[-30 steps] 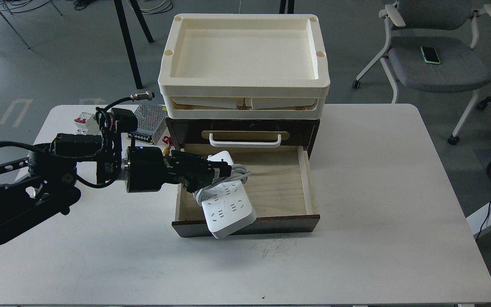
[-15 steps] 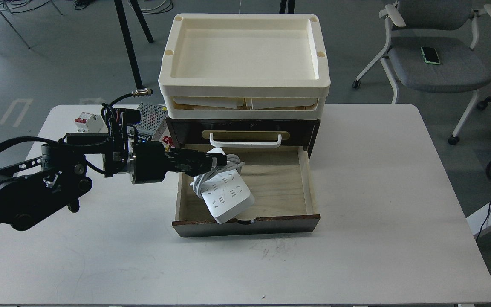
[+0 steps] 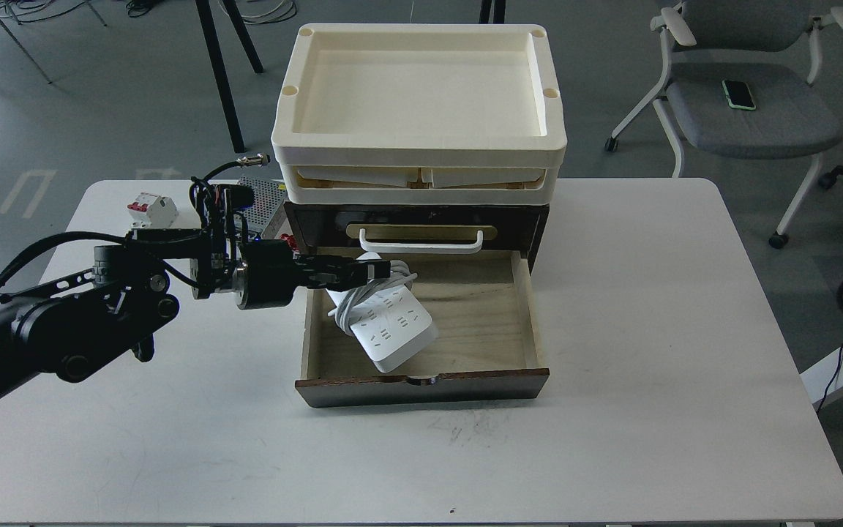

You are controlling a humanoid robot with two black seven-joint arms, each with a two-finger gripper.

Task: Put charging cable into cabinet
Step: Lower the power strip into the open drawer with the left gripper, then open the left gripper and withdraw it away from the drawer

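Observation:
The charging cable, a white power strip with its cord coiled around its middle, hangs tilted over the open pale wood lower drawer of the dark brown cabinet. Its near end is by the drawer's front wall. My left gripper reaches in from the left over the drawer's left wall and is shut on the strip's far end at the coil. The upper drawer with the white handle is closed. My right gripper is out of view.
Two stacked cream plastic trays sit on top of the cabinet. A white-and-red circuit breaker and a perforated metal power supply box stand left of the cabinet behind my arm. A chair with a phone is at the back right.
My left gripper has moved back and down with the power strip. The strip went from hanging over the drawer's front edge to hanging over the drawer's inside.

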